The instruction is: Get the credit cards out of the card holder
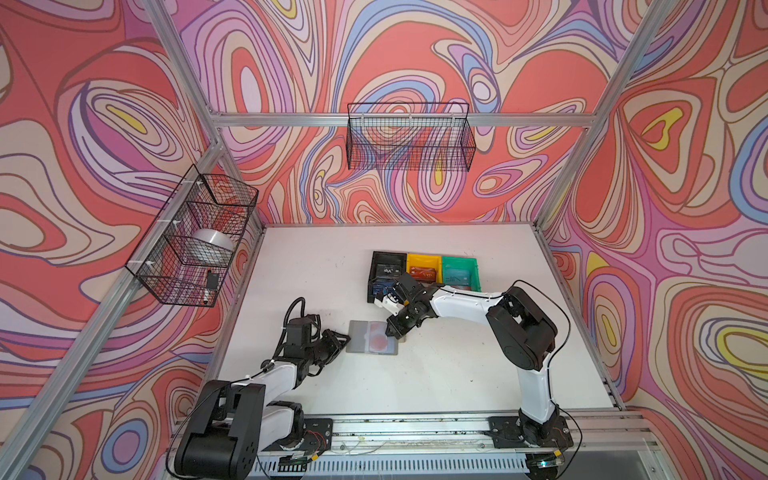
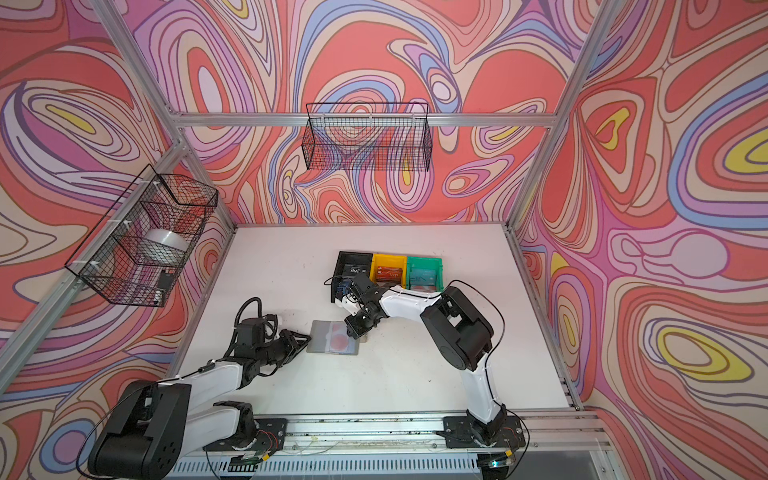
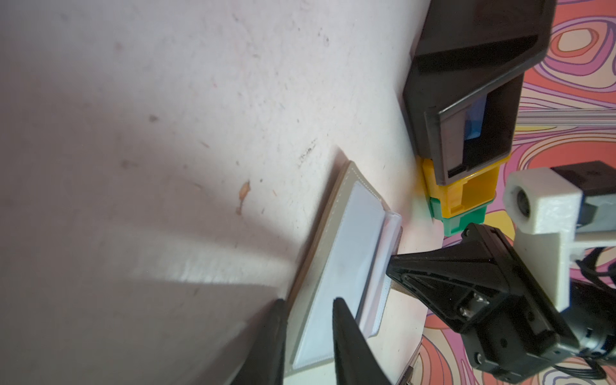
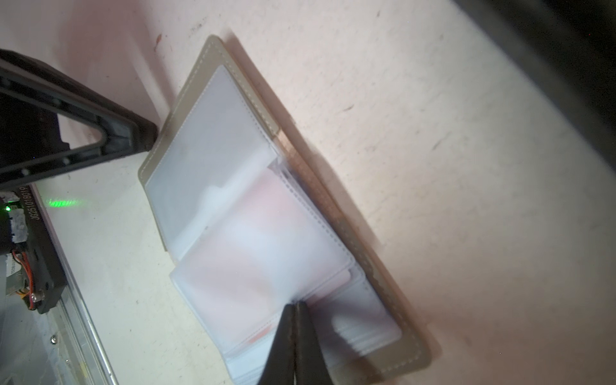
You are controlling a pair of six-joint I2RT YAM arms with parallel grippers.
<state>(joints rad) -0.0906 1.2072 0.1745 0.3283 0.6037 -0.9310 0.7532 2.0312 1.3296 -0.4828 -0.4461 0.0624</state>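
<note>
On the tabletop (image 1: 457, 374) we see left end effector (image 1: 347, 336) narrowly parted at the card holder (image 1: 362, 341), right end effector (image 1: 390, 332) pinching its sleeve (image 4: 260, 266)

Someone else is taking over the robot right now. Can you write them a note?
Left gripper: open, straddling an edge of the card holder.
Right gripper: shut, tips at a sleeve edge; unclear whether it pinches anything.
Done: a blue card lies in the black bin, a red card in the yellow bin.
Left: the pale card with the red circle sits in the holder; pull it out.
</note>
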